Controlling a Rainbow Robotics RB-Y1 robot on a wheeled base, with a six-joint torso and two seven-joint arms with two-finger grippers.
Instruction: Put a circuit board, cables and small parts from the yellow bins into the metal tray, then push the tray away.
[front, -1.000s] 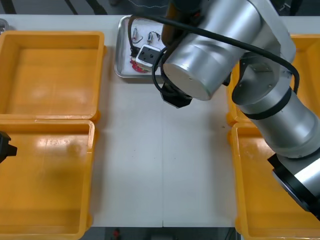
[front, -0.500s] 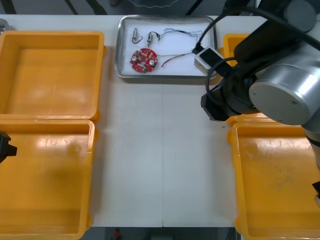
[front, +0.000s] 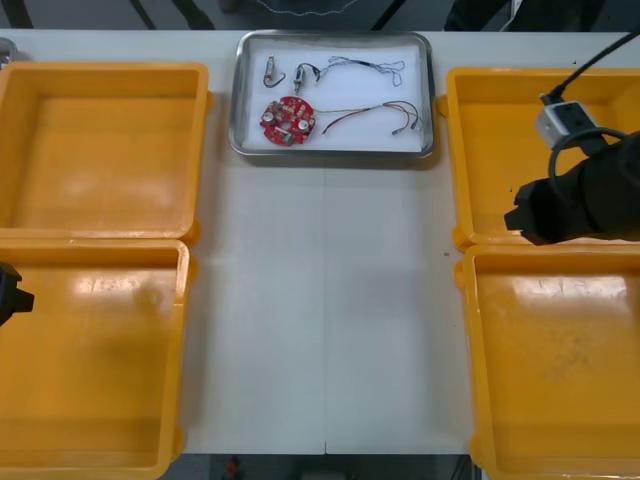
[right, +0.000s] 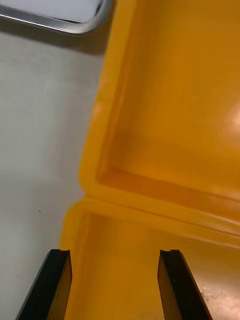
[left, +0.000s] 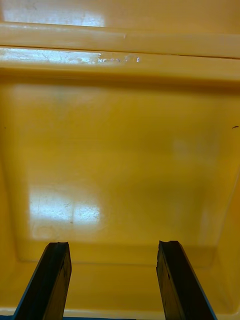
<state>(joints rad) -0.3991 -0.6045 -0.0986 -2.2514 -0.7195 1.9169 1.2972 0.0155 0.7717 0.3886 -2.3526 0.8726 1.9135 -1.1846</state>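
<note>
Bins first: four yellow plastic bins stand on the light bench (front: 320, 300), two at each side. They are the far left bin (front: 100, 150), the near left bin (front: 90, 370), the far right bin (front: 500, 140) and the near right bin (front: 560, 380). One shiny metal tray with a white inside (front: 335, 152) sits between the two far bins, at the bench's far edge. One round red circuit board (front: 287, 119) lies in it, toward its left end. Two small metal parts (front: 272, 70) lie side by side just beyond the board. The cables appear to number two, though their thin strands are hard to separate. A red and yellow cable (front: 365, 112) runs right from the board, and a black cable (front: 360, 66) lies along the tray's far side.

There are two tools. The right tool (right: 115, 280) hangs spread wide, with nothing between its fingers, over the seam where the two right bins meet. It is near their bench-side corner. The left tool (left: 112, 280) is also spread wide and holds nothing, over the floor of the near left bin.

A second ago the right arm covered the tray's right half. Half a second ago it was beside the tray's near right corner. Now it is over the right bins, well apart from the tray. The tray, the bins and the left tool lie as before.
</note>
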